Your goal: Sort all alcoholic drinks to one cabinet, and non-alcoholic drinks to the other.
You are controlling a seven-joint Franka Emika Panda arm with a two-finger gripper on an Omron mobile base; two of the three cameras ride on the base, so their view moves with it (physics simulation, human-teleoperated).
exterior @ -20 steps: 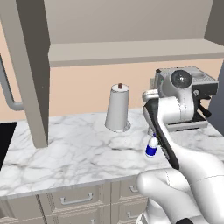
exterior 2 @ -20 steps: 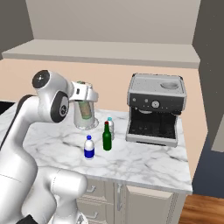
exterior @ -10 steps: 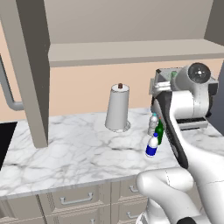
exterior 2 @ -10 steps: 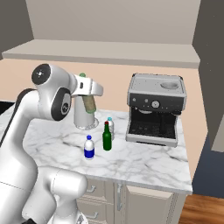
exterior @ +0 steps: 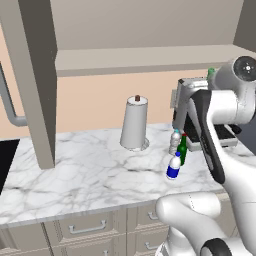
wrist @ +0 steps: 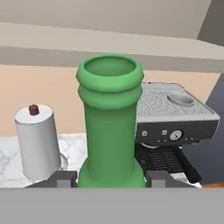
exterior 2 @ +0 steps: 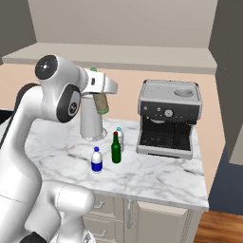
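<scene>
My gripper (wrist: 111,178) is shut on the olive-green glass bottle (wrist: 111,122), one of the alcoholic drinks, and its open green neck rises straight up the hand view. From the right base the gripper (exterior 2: 100,95) holds it high above the counter, tan label (exterior 2: 101,104) showing. Three drinks stand together on the marble. The dark green glass bottle (exterior 2: 115,149) is alcoholic. The non-alcoholic drinks are the white bottle with blue label (exterior 2: 96,160) and the clear bottle with teal cap (exterior 2: 119,137). The group also stands beside my arm: dark green bottle (exterior: 183,150), white bottle (exterior: 173,166).
A paper towel roll (exterior: 135,122) stands at the back of the marble counter (exterior: 75,170). The espresso machine (exterior 2: 168,118) sits at the right end. An open cabinet shelf (exterior 2: 118,54) runs above, and an open cabinet door hangs at the left.
The arm has lifted and swung to the right with the olive-green bottle in its grip. The three bottles on the counter have stayed put.
</scene>
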